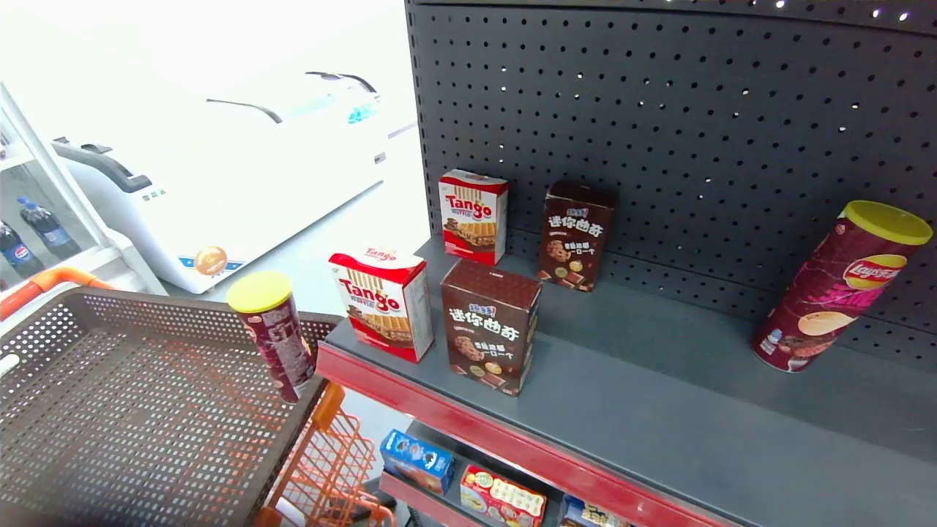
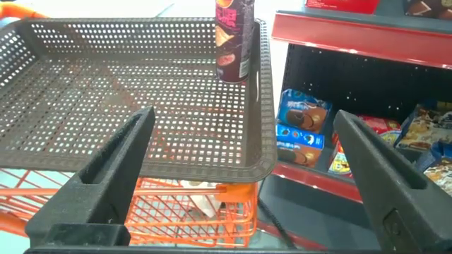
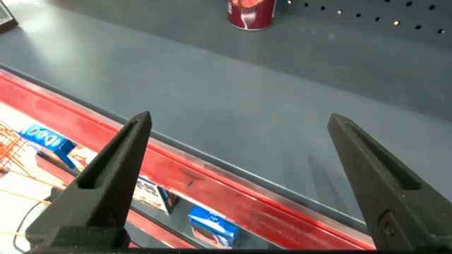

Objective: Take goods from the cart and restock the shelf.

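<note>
A shop aisle: pegboard shelf [image 1: 659, 410] of snack boxes [image 1: 489, 326], shopping cart [image 1: 132, 410], chest freezer [image 1: 234, 176].

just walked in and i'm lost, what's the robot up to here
A robot is restocking a shelf from a cart. Nothing is in hand right now. The left gripper, jaws open, faces the cart tray, where one can stands in the corner next to the shelf. The right gripper, jaws open too, is over the bare front of the shelf. Two wafer boxes, two cookie boxes and a second can already stand on the shelf.
</note>
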### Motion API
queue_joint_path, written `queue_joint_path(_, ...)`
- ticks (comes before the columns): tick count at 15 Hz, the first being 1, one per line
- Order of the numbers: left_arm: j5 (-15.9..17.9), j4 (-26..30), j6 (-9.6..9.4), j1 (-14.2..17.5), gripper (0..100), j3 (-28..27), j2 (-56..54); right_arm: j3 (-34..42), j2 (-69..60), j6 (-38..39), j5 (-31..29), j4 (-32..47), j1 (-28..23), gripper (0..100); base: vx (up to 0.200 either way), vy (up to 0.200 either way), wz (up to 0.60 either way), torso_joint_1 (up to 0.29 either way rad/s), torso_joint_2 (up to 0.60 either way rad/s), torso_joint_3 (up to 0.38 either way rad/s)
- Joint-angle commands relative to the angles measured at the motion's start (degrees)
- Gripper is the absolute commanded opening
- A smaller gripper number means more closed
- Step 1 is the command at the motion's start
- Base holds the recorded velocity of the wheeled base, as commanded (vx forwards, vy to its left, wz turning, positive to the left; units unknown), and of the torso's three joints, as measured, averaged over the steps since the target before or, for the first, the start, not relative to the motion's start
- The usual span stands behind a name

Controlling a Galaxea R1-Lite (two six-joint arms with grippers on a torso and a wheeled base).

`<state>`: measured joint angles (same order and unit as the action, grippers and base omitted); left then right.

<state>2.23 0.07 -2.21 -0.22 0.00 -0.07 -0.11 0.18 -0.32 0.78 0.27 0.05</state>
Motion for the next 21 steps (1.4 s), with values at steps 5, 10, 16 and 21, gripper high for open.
queue_joint_path(5,-1.88,0.01,-0.61,0.13,100,-0.44,0.07,0.02,0.08,-0.03,0.01,0.0,0.04,100,0.0,0.0,0.0,0.0,0.0,0.0)
queue_joint_path(10,-4.78,0.45,-2.36,0.66,100,-15.64,26.62,-0.07,0.08,-0.03,0.01,0.0,0.04,100,0.0,0.0,0.0,0.0,0.0,0.0)
queue_joint_path(16,-4.52,-7.63,-3.24,3.3,100,-22.06,53.25,-0.07,0.08,-0.03,0.01,0.0,0.04,100,0.0,0.0,0.0,0.0,0.0,0.0)
queue_joint_path(21,-2.85,-33.91,-2.72,1.71,100,-20.3,76.27,0.02,0.08,-0.03,0.01,0.0,0.04,100,0.0,0.0,0.0,0.0,0.0,0.0)
